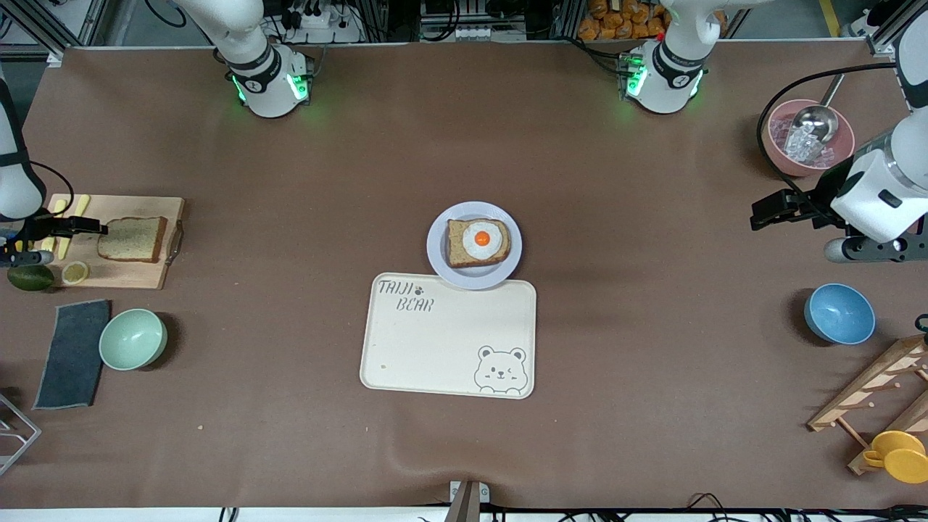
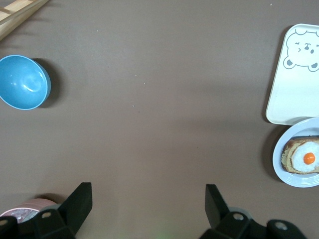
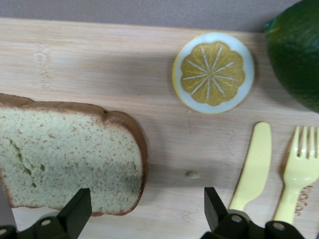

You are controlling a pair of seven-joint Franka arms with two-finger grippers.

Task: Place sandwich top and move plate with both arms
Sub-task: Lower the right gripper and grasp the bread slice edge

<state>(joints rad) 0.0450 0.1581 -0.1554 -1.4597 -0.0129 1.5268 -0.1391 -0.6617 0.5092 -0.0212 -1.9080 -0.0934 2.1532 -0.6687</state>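
The sandwich top [image 1: 133, 238] is a plain brown slice lying on a wooden cutting board [image 1: 138, 275] at the right arm's end of the table. My right gripper [image 1: 87, 229] is open and empty over the board, its fingers straddling one edge of the slice [image 3: 70, 154]; it shows in the right wrist view [image 3: 145, 199]. The pale plate [image 1: 437, 246] sits mid-table and bears a slice with a fried egg [image 1: 478, 241]; both show in the left wrist view [image 2: 281, 159]. My left gripper [image 1: 761, 214] is open and empty above bare table toward the left arm's end [image 2: 148, 191].
A cream bear tray [image 1: 449, 341] touches the plate's nearer edge. On the board lie a lemon slice [image 3: 213, 72], yellow knife [image 3: 254, 164] and fork [image 3: 299, 169]; a green fruit [image 1: 30, 277] lies beside it. Mint bowl [image 1: 133, 338], dark cloth [image 1: 72, 353], blue bowl [image 1: 839, 313], pink bowl [image 1: 779, 152], wooden rack [image 1: 877, 391].
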